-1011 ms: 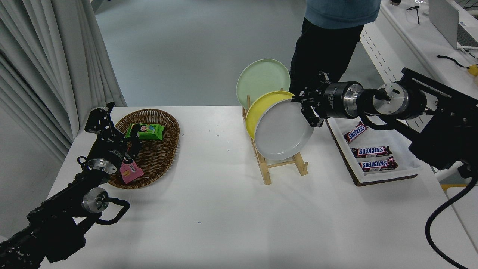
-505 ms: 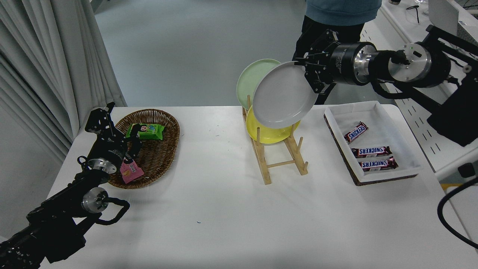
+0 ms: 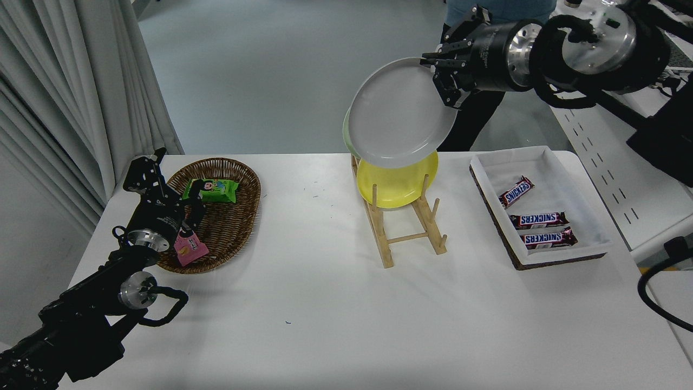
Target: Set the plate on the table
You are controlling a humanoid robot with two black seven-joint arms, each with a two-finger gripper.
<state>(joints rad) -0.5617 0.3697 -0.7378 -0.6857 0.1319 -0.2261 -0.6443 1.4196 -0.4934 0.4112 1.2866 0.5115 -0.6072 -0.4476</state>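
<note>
The right gripper (image 3: 439, 67) has its fingers clamped on the upper right rim of the gray plate (image 3: 399, 114), holding it in the air, tilted with its face toward the camera, above the wooden rack (image 3: 403, 227) and clear of the white table (image 3: 335, 319). The right arm reaches in from the upper right, and its far end is cut off by the picture's edge.

The lifted plate hides most of the pale green plate (image 3: 346, 135); only a thin sliver shows at its left edge. It also covers the top of the yellow plate (image 3: 398, 184), which stands upright in the rack. Behind the gripper, a person (image 3: 476, 116) stands at the far side of the table, mostly hidden by the arm and cut off at the top.

The gray plate is round, plain and glossy, with a low raised rim.

At the right, a white tray (image 3: 590, 216) holds 3 chocolate bars (image 3: 538, 219). At the left, a wicker basket (image 3: 233, 227) holds a green packet (image 3: 210, 190) and a pink packet (image 3: 188, 248).

The left gripper (image 3: 146, 173) is parked at the lower left, over the basket's left edge; I cannot tell whether its fingers are spread or closed.
</note>
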